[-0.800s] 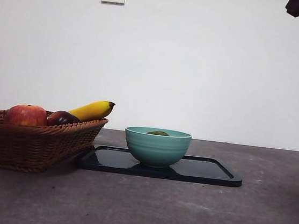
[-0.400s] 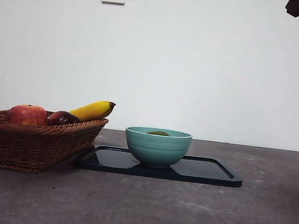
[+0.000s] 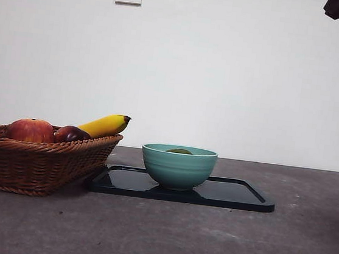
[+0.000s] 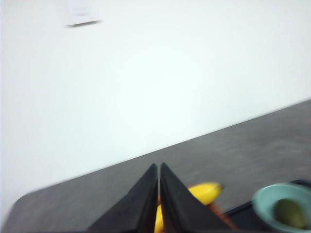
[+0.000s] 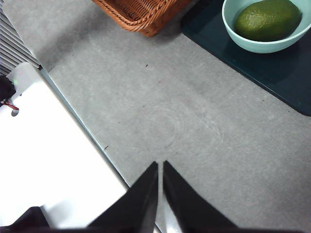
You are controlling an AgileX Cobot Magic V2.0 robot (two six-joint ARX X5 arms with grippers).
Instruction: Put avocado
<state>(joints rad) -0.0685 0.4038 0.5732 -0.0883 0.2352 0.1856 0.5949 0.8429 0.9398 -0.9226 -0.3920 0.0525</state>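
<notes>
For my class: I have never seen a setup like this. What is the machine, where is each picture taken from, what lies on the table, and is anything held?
It is a robot with two arms at a table. One camera looks level across the table; one rides on each wrist.

On the table a wicker basket holds an apple, a plum and a banana. Beside it a dark tray carries a teal bowl with the avocado inside.

The left gripper and right gripper are shut and hold nothing.
</notes>
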